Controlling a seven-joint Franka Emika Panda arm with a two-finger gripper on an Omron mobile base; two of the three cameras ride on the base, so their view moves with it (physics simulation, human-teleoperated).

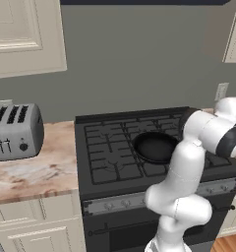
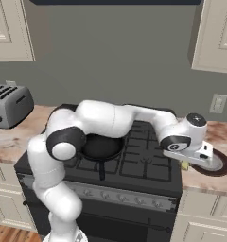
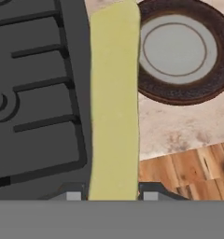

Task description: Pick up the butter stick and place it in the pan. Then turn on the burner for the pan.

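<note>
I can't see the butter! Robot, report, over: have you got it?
Gripper shut on butter stick, beside the stove's right edge. Pan waits bare on the burner. Round dish beside, not in the way.

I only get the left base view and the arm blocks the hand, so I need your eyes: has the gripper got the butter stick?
Observer: Yes. In the hand view the gripper is shut on the butter stick, which runs straight out between the tips.
Operator: Where is the hand relative to the stove?
Observer: In the right base view it hangs at the right edge of the stove, beside a grey-brown dish on the counter.
Operator: Which way does the pan's handle point?
Observer: The pan has its handle toward the stove's front edge.
</note>
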